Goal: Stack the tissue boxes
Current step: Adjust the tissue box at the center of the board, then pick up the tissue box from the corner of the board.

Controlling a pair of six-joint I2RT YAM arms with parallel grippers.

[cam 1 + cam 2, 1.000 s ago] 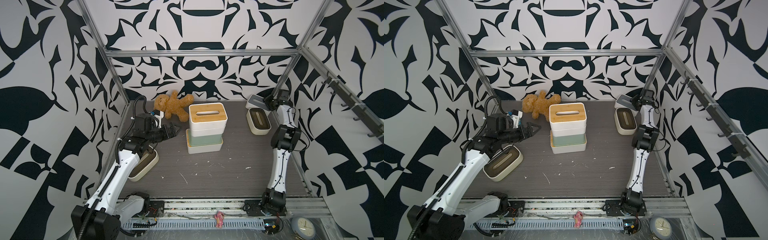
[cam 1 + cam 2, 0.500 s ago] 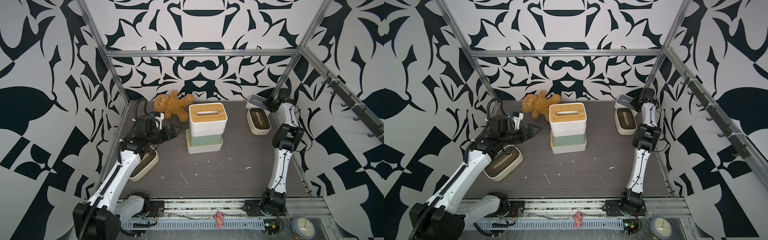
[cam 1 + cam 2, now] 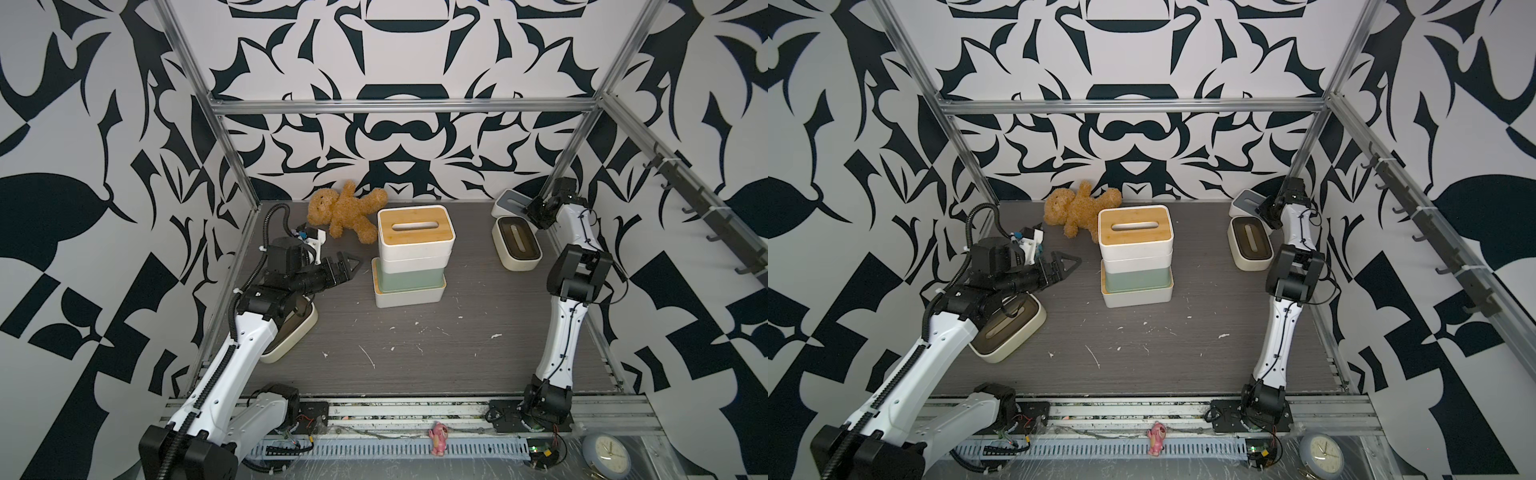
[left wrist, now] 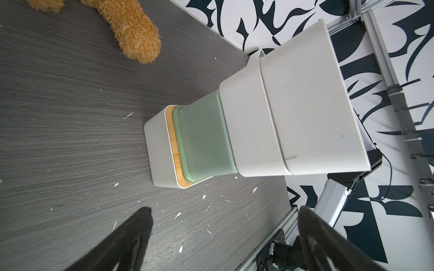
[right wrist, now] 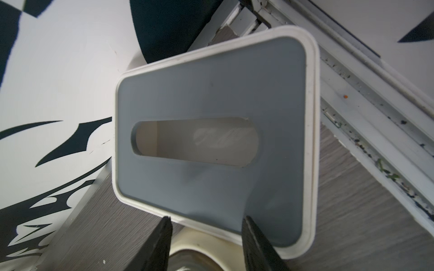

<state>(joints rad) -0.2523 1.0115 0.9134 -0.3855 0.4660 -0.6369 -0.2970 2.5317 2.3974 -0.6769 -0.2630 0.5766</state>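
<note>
Boxes (image 3: 409, 266) stacked four high, bamboo lid (image 3: 415, 226) uppermost

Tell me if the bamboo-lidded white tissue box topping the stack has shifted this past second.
No. The bamboo-lidded white tissue box stays put: same spacing from the dark wood-grain table's back edge and the brown teddy bear.

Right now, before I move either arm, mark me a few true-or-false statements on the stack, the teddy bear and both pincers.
The stack is four tissue boxes high. True.
The sage green tissue box is at the bottom. False: a bamboo-lidded white tissue box is; the green one sits second.
The left pincer is open and empty. True.
The teddy bear lies on the stack. False: it lies on the table behind it.
The right pincer is at the grey-lidded tissue box. True.
</note>
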